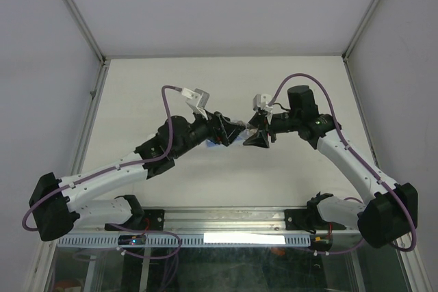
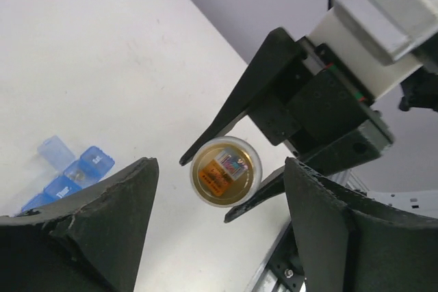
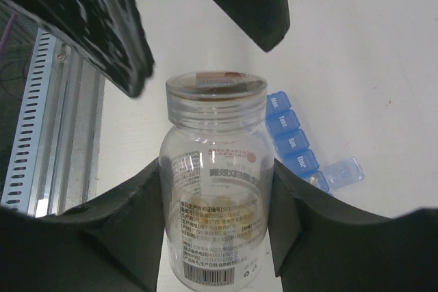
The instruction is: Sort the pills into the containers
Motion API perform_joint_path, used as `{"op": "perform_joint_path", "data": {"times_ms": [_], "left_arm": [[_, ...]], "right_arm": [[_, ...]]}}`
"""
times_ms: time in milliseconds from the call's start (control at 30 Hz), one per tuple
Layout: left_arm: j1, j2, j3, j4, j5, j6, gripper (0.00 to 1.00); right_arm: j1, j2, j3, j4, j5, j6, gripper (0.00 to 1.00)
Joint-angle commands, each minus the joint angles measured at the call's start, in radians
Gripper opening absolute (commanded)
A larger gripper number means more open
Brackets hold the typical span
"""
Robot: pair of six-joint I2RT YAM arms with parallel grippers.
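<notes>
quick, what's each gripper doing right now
left gripper: open, holding nothing, fingers spread either side of the bottle's top.
right gripper: shut on the clear bottle.

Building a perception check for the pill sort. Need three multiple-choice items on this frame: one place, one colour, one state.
1. Where is the bottle?
A. lying on the table
B. clamped between the right fingers
C. inside the pill box

2. What colour is the pill box?
A. blue
B. red
C. green

3. How do the pill box lids stand?
A. all shut
B. all torn off
C. one flipped open

Answers:
1. B: the bottle sits squeezed between the right fingers, off the table.
2. A: the pill box is translucent blue.
3. C: one lid lies flipped out beside the row.
</notes>
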Motion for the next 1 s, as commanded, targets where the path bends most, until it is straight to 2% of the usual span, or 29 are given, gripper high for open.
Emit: {"op": "perform_joint_path", "data": {"times_ms": [0,333,500,567,667,833,867,933,967], "left_arm": [[-0.008,0.035,0.074,-0.031,0.015,0.041,0.73],[-0.008,0.086,0.089,-0.024,0.095,0.028,0.51],[-0.008,0.096,0.085,-0.017,0.137,0.069,0.31],[-0.006,0.103,0.074,0.013,0.233,0.144,0.21],[0.012,0.109,0.04,0.078,0.479,0.352,0.0],[0.095,0.108,-0.066,0.217,0.779,0.579,0.0],[0.116,0.114,-0.072,0.233,0.829,0.602,0.04],[0.158,0.122,-0.072,0.253,0.88,0.619,0.19],[0.175,0.123,-0.072,0.268,0.887,0.603,0.32]], "right_arm": [[-0.003,-0.009,0.024,0.046,-0.004,-0.001,0.0],[-0.003,-0.012,0.023,0.046,-0.002,0.001,0.0],[-0.003,-0.012,0.023,0.047,-0.005,0.001,0.0],[-0.003,-0.013,0.022,0.047,-0.005,0.001,0.0],[-0.003,-0.013,0.021,0.047,-0.007,0.001,0.0],[-0.003,-0.015,0.023,0.047,-0.007,0.001,0.0],[-0.003,-0.015,0.023,0.047,-0.007,0.001,0.0],[-0.003,-0.015,0.022,0.046,-0.007,0.001,0.0],[-0.002,-0.016,0.022,0.047,-0.007,0.001,0.0]]}}
